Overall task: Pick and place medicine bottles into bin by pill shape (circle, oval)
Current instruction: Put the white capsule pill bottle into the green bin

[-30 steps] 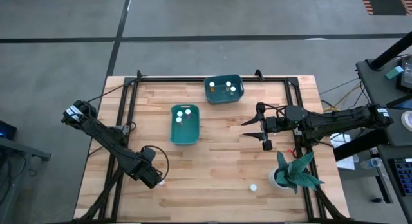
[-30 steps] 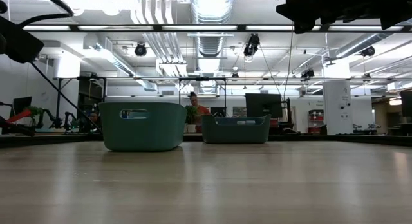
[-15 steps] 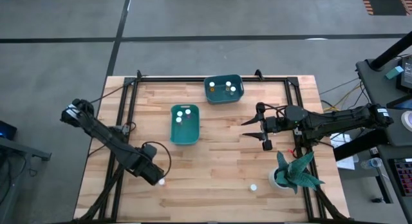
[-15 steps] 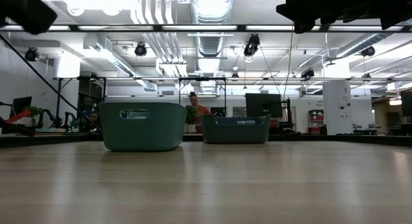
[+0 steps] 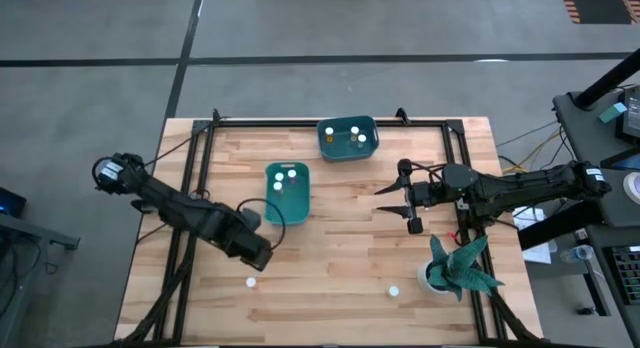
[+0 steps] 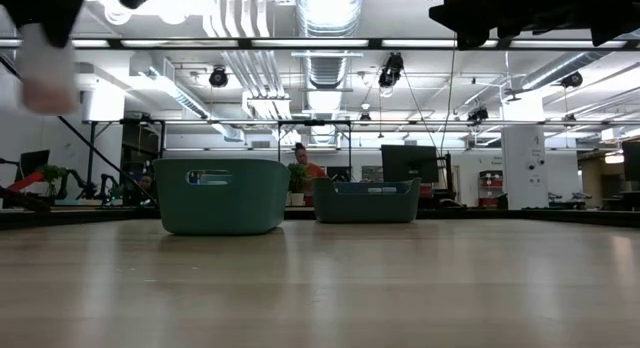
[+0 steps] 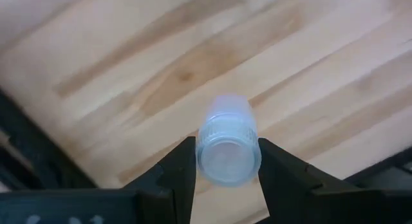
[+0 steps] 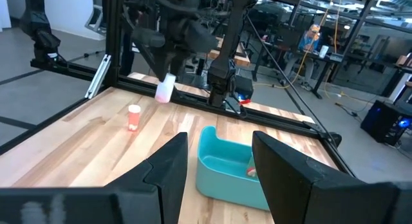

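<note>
No brand, label or legible writing can be made out on any item you are handling.

Your left claw (image 7: pixel 226 161) is clamped on one bottle (image 7: pixel 228 144), a pale, translucent bottle with a white cap. In the left wrist view it sits between the two fingers (image 7: pixel 175 169), cap end toward the camera, its long axis running away from the wrist toward the counter (image 7: pixel 309 69) below. The bottle is lifted clear of the wood. In the right wrist view the same bottle (image 8: pixel 165 87) hangs tilted under the left claw.

In the high view the left claw (image 5: pixel 256 252) is over the near left part of the counter, just beside the near end of the closer bin (image 5: pixel 287 192).

Your right claw (image 5: pixel 403 198) hovers right of that bin with its fingers apart, holding nothing.

Two bottles stand upright on the counter: one (image 5: pixel 250 282) near the left claw, one (image 5: pixel 394 291) beside the plant (image 5: pixel 460 267). More white caps show inside the closer bin and the far bin (image 5: pixel 348 139). An orange-tinted bottle (image 8: pixel 133 117) shows upright in the right wrist view.
</note>
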{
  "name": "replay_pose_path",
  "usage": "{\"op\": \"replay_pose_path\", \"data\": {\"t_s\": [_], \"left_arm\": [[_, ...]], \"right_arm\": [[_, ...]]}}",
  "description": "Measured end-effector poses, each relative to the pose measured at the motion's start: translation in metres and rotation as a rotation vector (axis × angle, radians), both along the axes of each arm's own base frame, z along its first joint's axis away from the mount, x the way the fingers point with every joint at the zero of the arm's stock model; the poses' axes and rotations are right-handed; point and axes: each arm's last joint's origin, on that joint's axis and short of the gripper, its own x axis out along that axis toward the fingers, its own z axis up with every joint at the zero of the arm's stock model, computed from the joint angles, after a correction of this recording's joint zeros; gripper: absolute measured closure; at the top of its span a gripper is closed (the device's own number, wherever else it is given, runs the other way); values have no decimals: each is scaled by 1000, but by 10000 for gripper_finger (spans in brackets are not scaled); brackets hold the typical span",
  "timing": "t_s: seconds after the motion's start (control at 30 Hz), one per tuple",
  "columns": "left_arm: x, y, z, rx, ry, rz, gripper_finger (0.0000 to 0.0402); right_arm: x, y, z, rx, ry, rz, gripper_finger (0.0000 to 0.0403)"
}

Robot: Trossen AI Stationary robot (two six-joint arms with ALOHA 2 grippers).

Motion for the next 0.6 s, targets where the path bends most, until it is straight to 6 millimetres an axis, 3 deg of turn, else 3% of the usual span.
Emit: {"op": "replay_pose_path", "data": {"t_s": [0.27, 0.6], "left_arm": [[16, 24, 20, 72, -110, -53, 278], [45, 59, 16, 143, -92, -152, 278]], "right_arm": [[0, 0, 0, -5, -1, 0, 236], [0, 0, 0, -6, -2, -1, 236]]}}
